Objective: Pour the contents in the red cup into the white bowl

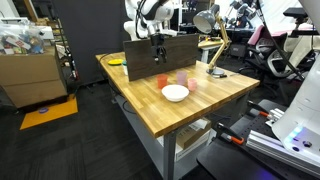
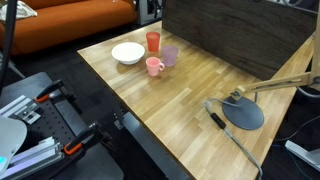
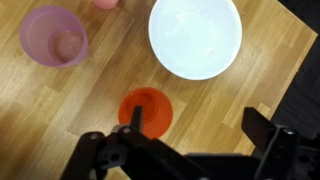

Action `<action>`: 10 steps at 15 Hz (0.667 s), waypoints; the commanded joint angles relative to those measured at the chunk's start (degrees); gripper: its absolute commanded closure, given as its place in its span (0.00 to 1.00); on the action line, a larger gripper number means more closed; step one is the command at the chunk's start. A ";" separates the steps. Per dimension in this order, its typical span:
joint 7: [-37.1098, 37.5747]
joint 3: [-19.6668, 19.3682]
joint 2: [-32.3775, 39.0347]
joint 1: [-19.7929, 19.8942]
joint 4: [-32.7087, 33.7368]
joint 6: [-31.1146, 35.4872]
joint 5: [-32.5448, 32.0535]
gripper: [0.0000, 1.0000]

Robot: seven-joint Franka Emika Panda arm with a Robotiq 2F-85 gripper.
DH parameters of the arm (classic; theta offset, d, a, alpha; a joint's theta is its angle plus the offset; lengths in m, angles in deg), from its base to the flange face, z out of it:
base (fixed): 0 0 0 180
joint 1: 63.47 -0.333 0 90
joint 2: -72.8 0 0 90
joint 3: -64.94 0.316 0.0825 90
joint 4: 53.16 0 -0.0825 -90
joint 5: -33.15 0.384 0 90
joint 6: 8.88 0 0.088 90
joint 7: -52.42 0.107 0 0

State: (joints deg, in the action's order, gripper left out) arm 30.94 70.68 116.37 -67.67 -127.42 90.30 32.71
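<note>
The jaws stand wide open and have hold of nothing. In the wrist view we see their two dark fingers (image 3: pixel 262 135) at the lower edge, far from each other. They hang in the air above the desk (image 1: pixel 215 95). In an exterior view we find them at the end of the arm (image 1: pixel 150 15), in front of a dark upright board (image 1: pixel 140 52) and higher than the cups.

Just under the jaws in the wrist view is the red cup (image 3: pixel 146 110). It stands upright on the desk with its mouth up, and neither finger touches it. A dark part of the jaws covers a piece of its inside, so we cannot tell what it contains.

Just beyond the cup lies the white bowl (image 3: pixel 195 37), also upright. It is very near the cup, but a narrow strip of wood shows between them. On the other side, a little more apart, stands a lilac translucent cup (image 3: pixel 55 37) with something pale on its bottom. A pink mug (image 2: pixel 154 67) stands close to the lilac cup and the bowl — we see only its edge in the wrist view.

Further out, a flat yellow item (image 1: pixel 115 61) lies near a back corner of the desk, well apart from the cups. A desk lamp (image 2: pixel 243 113) has its round grey base on the opposite end. Behind the desk in an exterior view is an orange sofa (image 2: pixel 70 25).
</note>
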 commanded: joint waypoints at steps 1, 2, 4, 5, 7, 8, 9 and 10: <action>-1.01 0.40 5.46 0.21 6.71 -0.85 -1.20 0.00; -0.71 0.42 7.21 0.34 8.73 -1.26 -0.90 0.00; 0.12 0.49 5.78 0.35 5.71 -0.11 -0.68 0.00; 0.11 0.47 7.14 0.37 7.26 -0.16 -0.68 0.00; 0.10 0.44 8.35 0.37 8.96 -0.26 -0.67 0.00; 0.10 0.44 8.35 0.36 9.23 -0.34 -0.66 0.00; 0.09 0.44 8.34 0.35 9.44 -0.41 -0.66 0.00; 0.09 0.44 8.35 0.35 9.50 -0.44 -0.66 0.00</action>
State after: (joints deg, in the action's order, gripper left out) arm 30.84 70.66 124.58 -67.57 -118.18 90.05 32.40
